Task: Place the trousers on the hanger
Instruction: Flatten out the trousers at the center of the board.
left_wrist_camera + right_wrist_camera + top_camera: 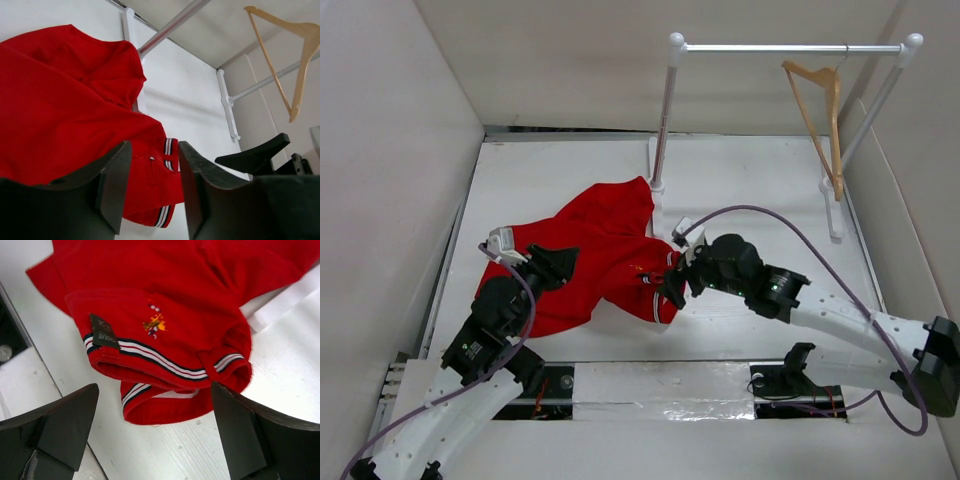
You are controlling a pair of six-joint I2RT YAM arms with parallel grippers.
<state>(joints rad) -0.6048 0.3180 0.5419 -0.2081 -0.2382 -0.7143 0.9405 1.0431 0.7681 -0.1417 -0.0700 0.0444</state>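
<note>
White table (570,180), plain pale walls (390,150), white-and-silver clothes rail (790,47).

Crumpled red trousers (590,260) lie on the table; wooden hanger (823,110) hangs apart.

Trousers (590,255) on table (760,190) centre-left; hanger (811,120) on rail (790,47) far right.

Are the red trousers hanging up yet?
No. The trousers lie crumpled on the table; the wooden hanger hangs bare on the rail.
</note>
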